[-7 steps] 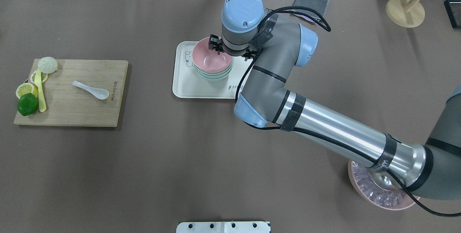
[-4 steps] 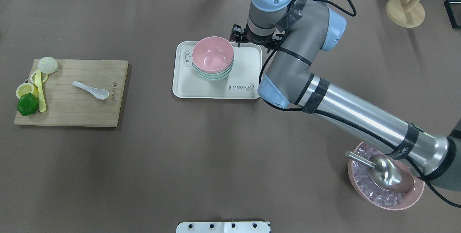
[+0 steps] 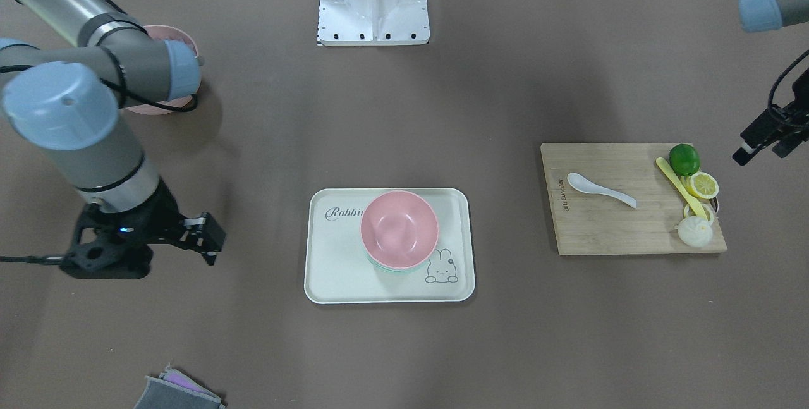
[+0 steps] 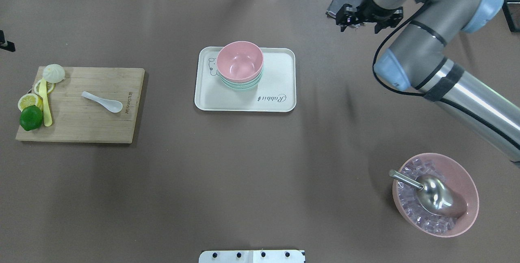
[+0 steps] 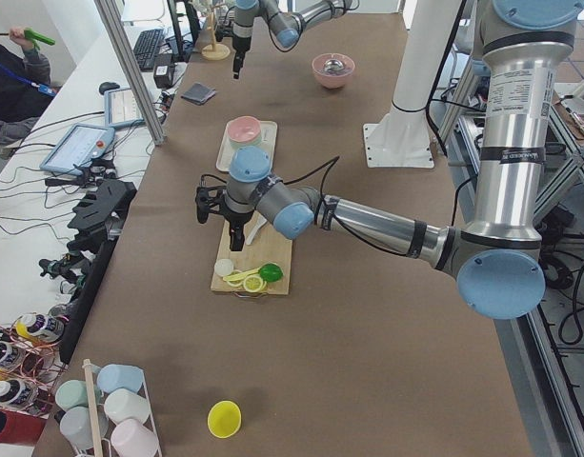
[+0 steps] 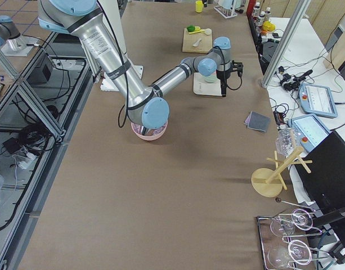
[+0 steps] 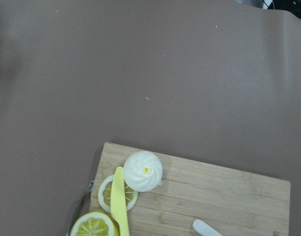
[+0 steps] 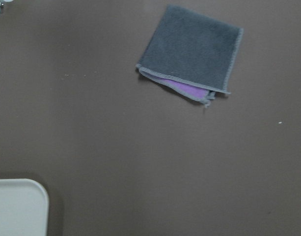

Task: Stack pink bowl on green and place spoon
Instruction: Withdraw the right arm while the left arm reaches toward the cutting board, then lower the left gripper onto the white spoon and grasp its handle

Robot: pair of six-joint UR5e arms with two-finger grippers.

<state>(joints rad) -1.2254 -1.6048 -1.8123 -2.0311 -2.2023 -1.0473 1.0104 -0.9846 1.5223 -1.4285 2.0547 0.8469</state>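
Note:
The pink bowl [image 4: 239, 60] sits nested on the green bowl [image 4: 242, 85] on the cream tray [image 4: 278, 72]; it also shows in the front view [image 3: 399, 229]. The white spoon [image 4: 102, 102] lies on the wooden cutting board [image 4: 93, 127] at the left, also in the front view [image 3: 600, 189]. My right gripper [image 4: 357, 19] hangs empty far right of the tray, near the grey cloth, and looks open. My left gripper [image 3: 760, 155] hovers beyond the board's outer end, apart from the spoon, and looks open and empty.
A lime [image 4: 31, 118], lemon slices, a bun [image 4: 54, 73] and a yellow knife [image 4: 46, 104] share the board's left end. A folded grey cloth [image 8: 192, 49] lies at the back right. A pink bowl of ice with a metal scoop [image 4: 434, 194] stands front right.
My right gripper has left the pink bowl's rim and swung right and back toward the grey cloth. The pink bowl stays on the green one. The spoon has not moved.

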